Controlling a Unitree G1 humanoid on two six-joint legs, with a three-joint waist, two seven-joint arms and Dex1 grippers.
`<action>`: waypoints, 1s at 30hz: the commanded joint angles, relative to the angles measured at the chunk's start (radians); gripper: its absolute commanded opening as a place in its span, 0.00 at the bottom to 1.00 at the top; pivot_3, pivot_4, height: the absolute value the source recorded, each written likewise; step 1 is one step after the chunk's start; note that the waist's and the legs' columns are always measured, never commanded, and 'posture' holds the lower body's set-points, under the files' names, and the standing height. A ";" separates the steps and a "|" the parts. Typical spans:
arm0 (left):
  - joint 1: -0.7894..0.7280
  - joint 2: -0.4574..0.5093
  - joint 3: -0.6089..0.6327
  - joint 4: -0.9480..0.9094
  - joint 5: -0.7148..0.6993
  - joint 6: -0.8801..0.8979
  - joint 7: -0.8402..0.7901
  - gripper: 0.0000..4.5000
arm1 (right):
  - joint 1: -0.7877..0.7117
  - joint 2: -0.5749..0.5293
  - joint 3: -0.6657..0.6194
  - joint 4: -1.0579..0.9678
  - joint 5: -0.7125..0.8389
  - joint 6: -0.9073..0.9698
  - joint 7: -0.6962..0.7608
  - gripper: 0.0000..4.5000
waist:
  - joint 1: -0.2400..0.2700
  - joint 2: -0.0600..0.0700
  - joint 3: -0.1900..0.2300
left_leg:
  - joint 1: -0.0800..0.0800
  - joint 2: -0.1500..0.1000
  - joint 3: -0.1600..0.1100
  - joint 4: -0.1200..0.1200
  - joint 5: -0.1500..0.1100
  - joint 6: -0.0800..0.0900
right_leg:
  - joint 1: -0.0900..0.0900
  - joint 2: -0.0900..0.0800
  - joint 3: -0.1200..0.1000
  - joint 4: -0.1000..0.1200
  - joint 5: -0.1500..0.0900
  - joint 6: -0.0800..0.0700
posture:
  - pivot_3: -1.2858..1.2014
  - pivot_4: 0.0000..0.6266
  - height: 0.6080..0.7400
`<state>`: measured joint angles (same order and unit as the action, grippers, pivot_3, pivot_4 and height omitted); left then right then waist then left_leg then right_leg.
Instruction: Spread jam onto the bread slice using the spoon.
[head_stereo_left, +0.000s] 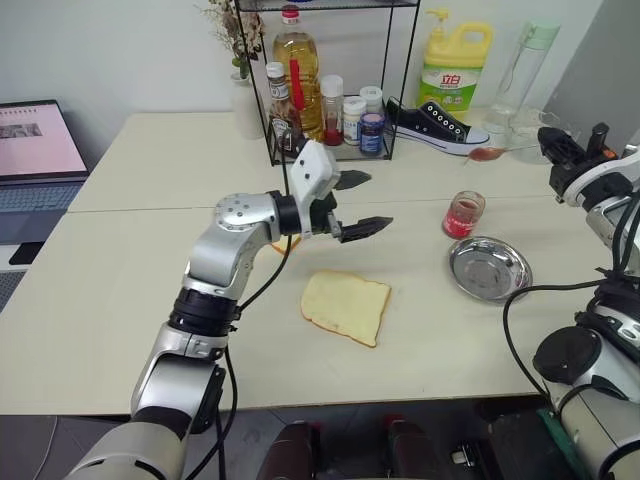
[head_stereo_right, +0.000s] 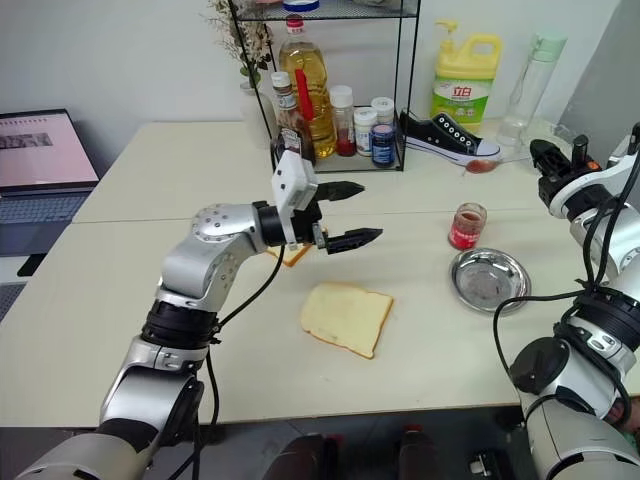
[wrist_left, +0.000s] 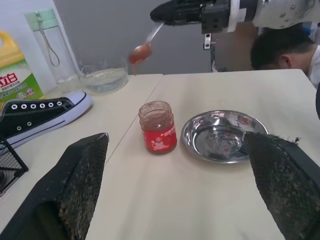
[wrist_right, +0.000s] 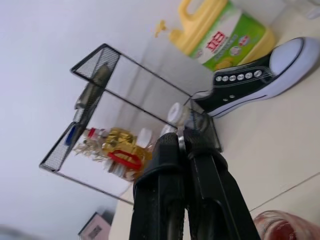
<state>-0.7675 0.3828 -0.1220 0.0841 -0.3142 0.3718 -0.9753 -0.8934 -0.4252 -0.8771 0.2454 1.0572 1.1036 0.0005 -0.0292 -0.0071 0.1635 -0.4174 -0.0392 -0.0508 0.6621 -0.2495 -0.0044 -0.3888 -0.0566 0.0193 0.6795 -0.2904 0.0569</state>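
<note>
The bread slice (head_stereo_left: 345, 306) lies flat on the pale table, near its front edge. My left gripper (head_stereo_left: 362, 204) hovers open and empty just behind it, its fingers pointing right toward the jam jar (head_stereo_left: 464, 214). That small glass jar stands open, with the red jam inside. My right gripper (head_stereo_left: 556, 148) is raised at the far right, shut on the thin handle of the spoon (head_stereo_left: 489, 153). In the left wrist view the spoon's (wrist_left: 141, 51) bowl carries red jam and hangs in the air behind the jar (wrist_left: 157, 127).
A round steel dish (head_stereo_left: 489, 268) sits right of the bread. A second slice (head_stereo_left: 285, 243) lies under my left forearm. At the back stand a wire rack (head_stereo_left: 330, 90) of bottles, a sneaker (head_stereo_left: 437, 124), a yellow jug (head_stereo_left: 455, 70) and a glass bowl (wrist_left: 104, 79). A laptop (head_stereo_left: 35, 150) is far left.
</note>
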 joint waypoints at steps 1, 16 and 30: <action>0.049 0.051 0.038 -0.095 -0.040 0.037 -0.017 1.00 | 0.007 0.013 0.024 -0.096 0.114 0.043 -0.020 0.01 | -0.002 0.000 0.000 | 0.000 0.000 0.000 0.000 0.000 0.000 | 0.000 0.000 0.000 0.000 0.000 0.000 | 0.52 0.24 1.00; 0.484 0.311 0.224 -0.507 -0.218 0.285 0.028 1.00 | 0.211 0.158 0.271 -0.347 0.413 0.085 -0.148 0.01 | 0.000 0.000 0.000 | 0.000 0.000 -0.001 0.000 0.000 0.000 | 0.000 0.000 0.000 0.000 0.000 0.000 | 0.52 0.24 1.00; 0.724 0.357 0.287 -0.655 -0.255 0.294 0.082 1.00 | 0.367 0.160 0.632 -0.522 0.323 0.021 -0.097 0.01 | 0.000 0.001 0.000 | 0.000 0.000 -0.002 0.000 0.000 0.000 | 0.000 0.000 -0.001 0.000 0.000 0.000 | 0.52 0.24 1.00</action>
<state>-0.0523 0.7314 0.1370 -0.5324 -0.5514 0.6848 -0.9018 -0.5297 -0.2544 -0.2872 -0.2207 1.4174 1.1384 -0.1416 -0.0291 -0.0064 0.1640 -0.4169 -0.0388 -0.0527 0.6616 -0.2497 -0.0042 -0.3888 -0.0568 0.0184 0.6789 -0.2906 0.0565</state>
